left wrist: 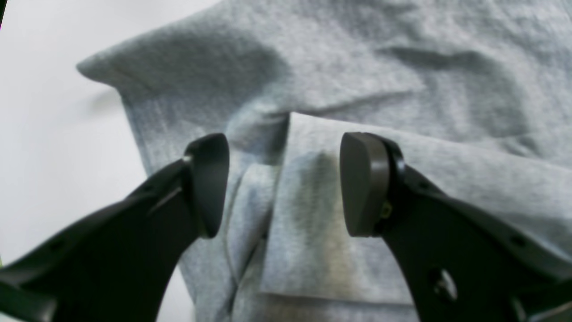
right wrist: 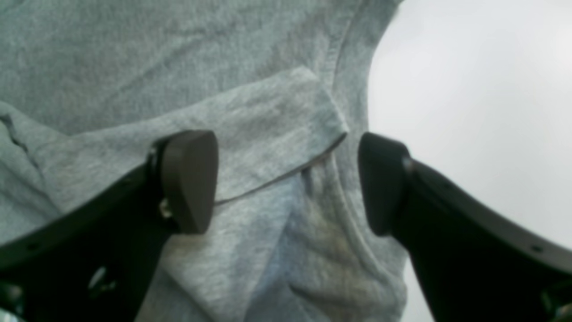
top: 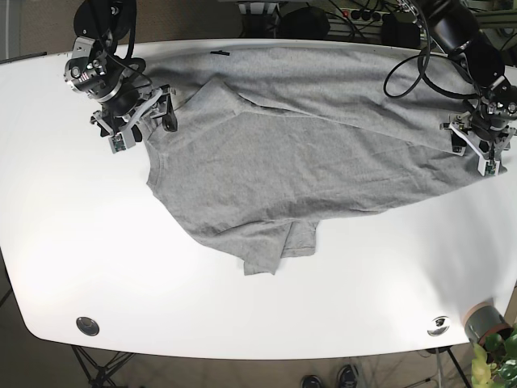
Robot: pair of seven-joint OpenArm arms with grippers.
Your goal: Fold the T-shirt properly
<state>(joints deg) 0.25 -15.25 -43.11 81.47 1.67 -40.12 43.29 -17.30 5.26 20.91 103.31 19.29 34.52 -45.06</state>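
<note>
Left tool (left wrist: pixel 283 183) released, jaws straddling folded hem of grey T-shirt (top: pixel 323 153); right tool (right wrist: pixel 288 181) likewise released over shirt edge; white counter (top: pixel 242 307) beneath.

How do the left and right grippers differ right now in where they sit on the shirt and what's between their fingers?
The left gripper is at the T-shirt edge on the base view's right; the right gripper is at the opposite end, on that view's left. The left straddles a folded flap corner lying well over cloth; the right straddles a flap corner beside a curved seamed edge, with bare table just past one finger. Both are open over grey fabric, gripping nothing.
</note>
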